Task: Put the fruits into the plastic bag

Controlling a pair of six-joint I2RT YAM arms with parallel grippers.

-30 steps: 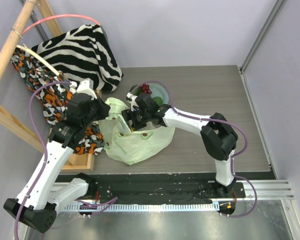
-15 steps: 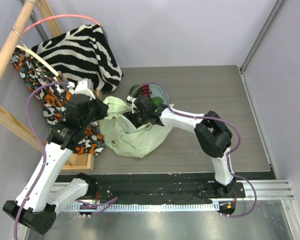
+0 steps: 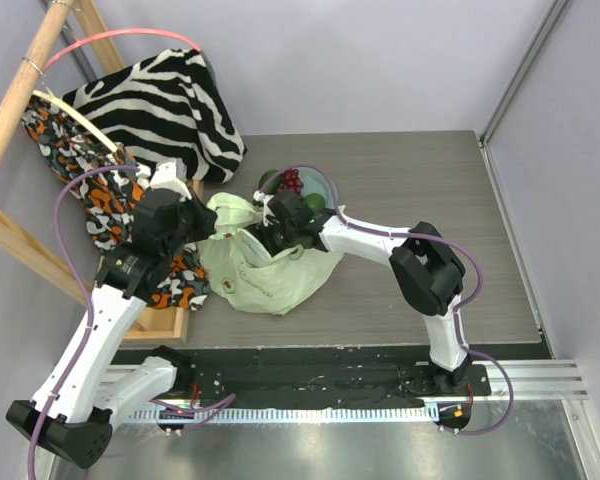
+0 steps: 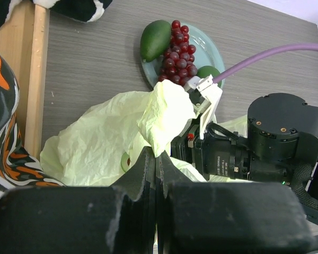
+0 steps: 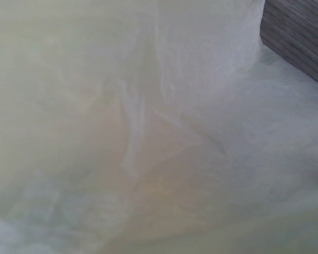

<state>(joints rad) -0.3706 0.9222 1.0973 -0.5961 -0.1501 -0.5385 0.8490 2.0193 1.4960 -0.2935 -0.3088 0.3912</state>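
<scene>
At the centre of the top view, the plastic bag (image 3: pixel 270 278) lies crumpled. The left gripper (image 4: pixel 155 157) is clamped on the bag's rim. The right gripper (image 3: pixel 272 238) sits inside the mouth, film hiding its jaws, so I cannot tell their state. Above, the plate (image 3: pixel 332 186) holds avocado (image 3: pixel 269 181), grapes (image 3: pixel 291 180) and lime (image 3: pixel 314 203). Pulling out could snag film and tear the rim free.

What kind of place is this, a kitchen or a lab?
Probably a robotics lab cell: left arm and right arm bolted to a metal rail, bare panel walls around the table, plastic bag and plate as props.
</scene>
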